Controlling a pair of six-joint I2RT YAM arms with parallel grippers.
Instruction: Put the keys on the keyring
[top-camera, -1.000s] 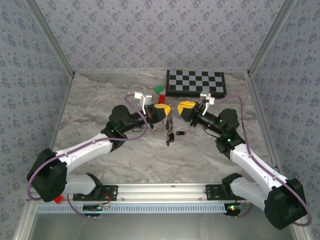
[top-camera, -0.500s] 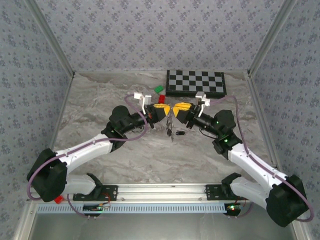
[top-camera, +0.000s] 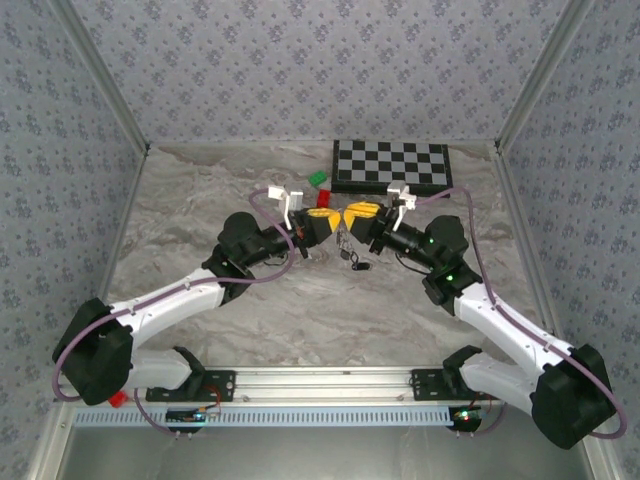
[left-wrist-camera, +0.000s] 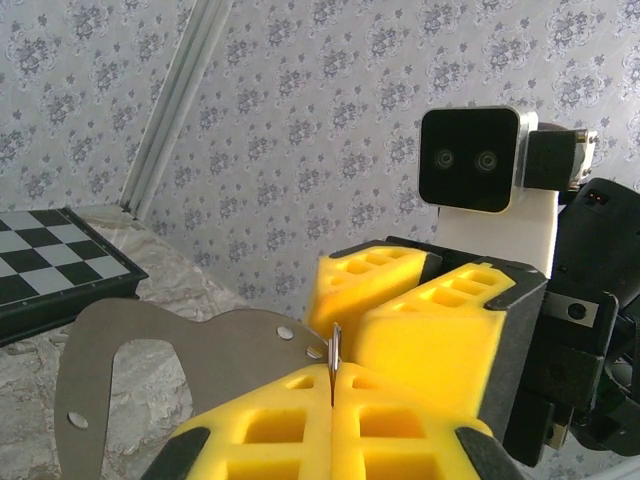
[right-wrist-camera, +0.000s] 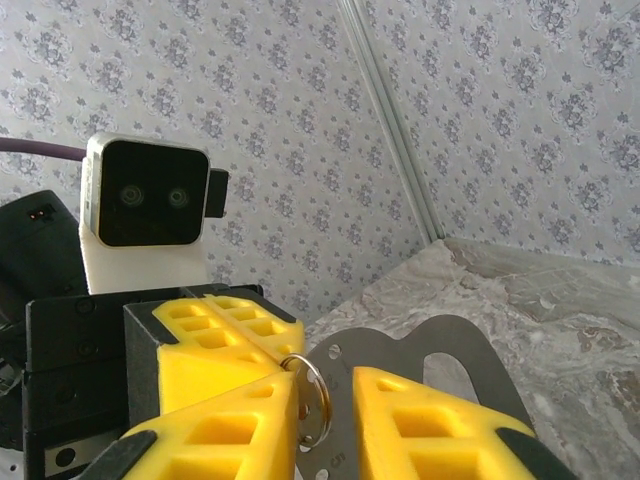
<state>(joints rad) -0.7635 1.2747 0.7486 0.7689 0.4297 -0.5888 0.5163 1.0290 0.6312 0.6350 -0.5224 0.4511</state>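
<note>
Handling first: the keyring (right-wrist-camera: 312, 398) is a thin, stiff, springy loop of silvery wire, light and slick. It is likely to twist or slip unless pinched flat across its wire, with the split end left free for threading. The left gripper (left-wrist-camera: 330, 385) does just that, its yellow pads pressed together on the ring's edge, held up above the far middle of the tabletop (top-camera: 200, 210), short of the chessboard (top-camera: 390, 165). The right gripper (right-wrist-camera: 325, 425) faces it with a narrow gap between its pads, the ring standing in that gap and leaning on one pad; it does not look clamped. The keys (top-camera: 360, 266) are tiny, hard and light. One lies on the tabletop just nearer than the pads. Something small and dark hangs under them, and I cannot tell whether it is on the ring.

A second ago the right gripper stood clearly apart from the left, with wider jaws. It has since closed in until the pads nearly meet.
</note>
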